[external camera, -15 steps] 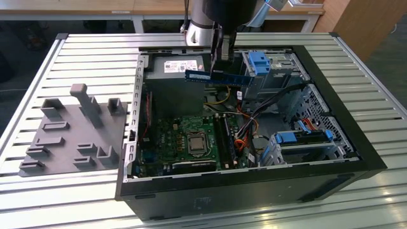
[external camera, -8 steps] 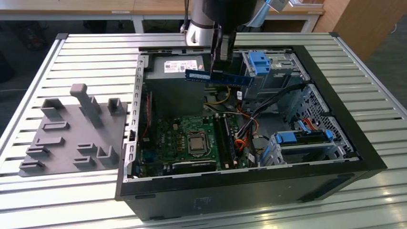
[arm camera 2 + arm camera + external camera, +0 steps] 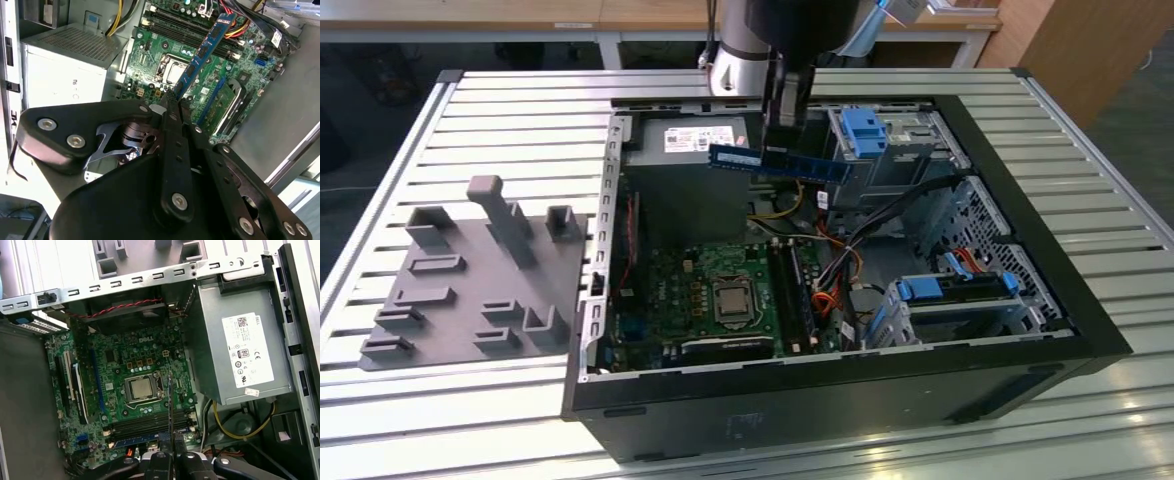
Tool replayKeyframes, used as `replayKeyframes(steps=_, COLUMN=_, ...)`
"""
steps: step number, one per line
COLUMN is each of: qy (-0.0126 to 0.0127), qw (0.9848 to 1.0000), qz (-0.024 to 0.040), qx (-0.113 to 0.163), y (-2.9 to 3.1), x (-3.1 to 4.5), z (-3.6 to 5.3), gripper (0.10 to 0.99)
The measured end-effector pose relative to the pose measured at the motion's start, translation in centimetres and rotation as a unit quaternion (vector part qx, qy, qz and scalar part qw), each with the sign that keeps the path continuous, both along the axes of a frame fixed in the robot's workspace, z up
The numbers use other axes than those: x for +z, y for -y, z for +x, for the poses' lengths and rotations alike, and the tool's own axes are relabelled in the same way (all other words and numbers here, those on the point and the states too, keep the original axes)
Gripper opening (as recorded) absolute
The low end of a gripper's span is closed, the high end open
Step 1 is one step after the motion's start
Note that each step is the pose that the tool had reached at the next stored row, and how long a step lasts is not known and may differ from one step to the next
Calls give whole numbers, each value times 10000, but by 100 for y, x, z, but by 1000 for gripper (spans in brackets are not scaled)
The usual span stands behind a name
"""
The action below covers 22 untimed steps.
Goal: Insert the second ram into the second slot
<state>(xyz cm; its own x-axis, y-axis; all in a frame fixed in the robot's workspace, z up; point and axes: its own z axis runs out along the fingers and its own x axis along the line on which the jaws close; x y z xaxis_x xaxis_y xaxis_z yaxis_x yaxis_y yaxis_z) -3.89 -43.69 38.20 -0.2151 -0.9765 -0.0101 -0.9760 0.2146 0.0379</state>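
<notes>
The gripper (image 3: 786, 135) is closed on the second ram (image 3: 781, 160), pinching its flat faces about mid-length. The blue stick hangs level over the far part of the open case (image 3: 1067, 300), well above the motherboard (image 3: 720, 290). I judge it light, stiff and thin (fragile at chips and contacts), and best held by its bare upper edge.

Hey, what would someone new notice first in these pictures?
The open computer case sits on the slatted table, its green motherboard bared. Above it, the arm's jaws are shut on the second ram, a thin blue stick. A grey fixture plate lies at the exterior view's left.
</notes>
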Motion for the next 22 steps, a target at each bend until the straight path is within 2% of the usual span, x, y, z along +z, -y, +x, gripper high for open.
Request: replayKeyframes(steps=22, qy=0, qw=9992, qz=0, qx=-391, y=0, x=0, z=0, gripper=137)
